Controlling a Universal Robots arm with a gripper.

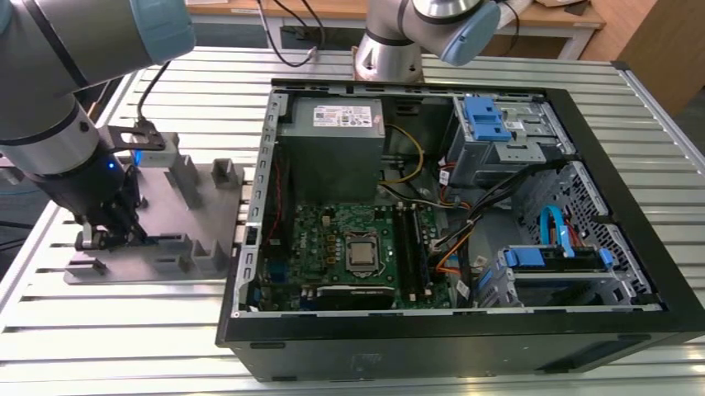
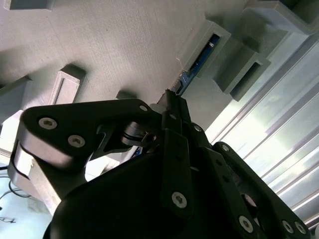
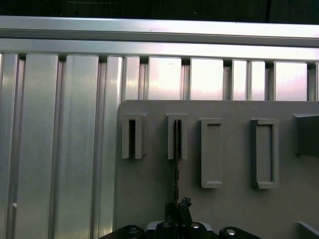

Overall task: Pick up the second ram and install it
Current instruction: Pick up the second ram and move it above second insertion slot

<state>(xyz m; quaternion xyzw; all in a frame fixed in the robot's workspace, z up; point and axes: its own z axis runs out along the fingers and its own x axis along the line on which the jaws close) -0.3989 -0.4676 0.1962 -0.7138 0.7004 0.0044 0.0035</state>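
Observation:
The second ram (image 2: 201,57) is a thin dark blue stick standing on edge in a slot block of the grey holder tray (image 1: 165,268), at the exterior view's left. In the first wrist view I see the ram (image 3: 176,159) edge-on, running from the slot block down to my fingers. My gripper (image 1: 107,239) is down on the tray at the ram's (image 1: 165,239) near end. In both wrist views the gripper (image 2: 169,99) (image 3: 177,208) is shut on the ram's end, with a black finger (image 3: 185,204) pressed against each side.
The open computer case (image 1: 330,342) lies to the exterior view's right of the tray, with the green motherboard (image 1: 330,239) and its long memory slots (image 1: 410,243) inside. Other upright blocks (image 3: 212,152) stand on the tray. A second robot base (image 1: 388,54) stands behind the case on the ribbed metal table (image 1: 111,330).

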